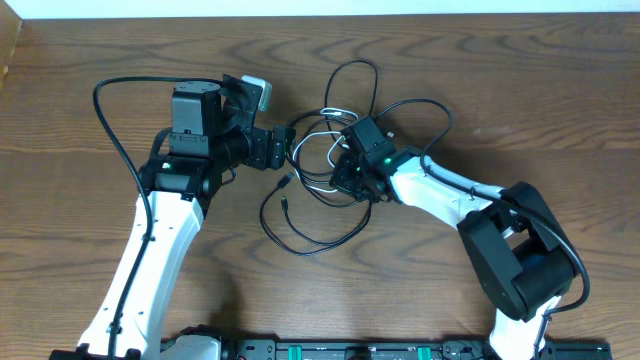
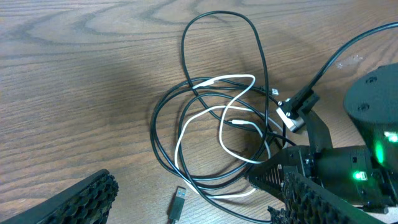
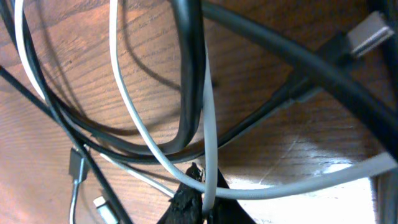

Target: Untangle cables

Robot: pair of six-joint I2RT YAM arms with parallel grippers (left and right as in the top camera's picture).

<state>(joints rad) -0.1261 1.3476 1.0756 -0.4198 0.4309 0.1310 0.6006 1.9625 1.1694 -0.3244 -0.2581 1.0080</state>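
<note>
Surface: brown wood-grain tabletop (image 1: 520, 80), bare apart from the cables and the 2 arms.

Right pincer (image 3: 199, 200): low over the middle of the tangle. Its fingertips show as 1 dark mass with the white cord (image 3: 209, 137) running straight into it. I judge it closed on that cord, though the contact itself is partly hidden.

Immediately around it: a black cord (image 3: 189, 68) lies against the white cord and curves off beneath it, and further black strands cross over and under. The heap sits mid-tabletop between the 2 pincers, with black loops thrown out toward the far and near edges.

Left pincer (image 2: 193, 190): jaws wide apart, gripping nothing, just beside the heap. A loose plug end (image 2: 178, 203) lies on the wood between its fingers.

Handling, assessed: the cords are light, limp and smooth-sheathed. They will trail and drag their neighbours rather than lift clear, and may slip through a loose pinch. The plug ends are the only stiff parts and are likely to catch at crossings. The best hold is on a cord just behind a plug, or on an outer loop free of crossings. The loose plug is the nearest such point for the left pincer.

Obstructions: the right arm (image 2: 373, 124) crowds one side of the heap, close to the left pincer's finger. Contact between the arms is the main hazard.
</note>
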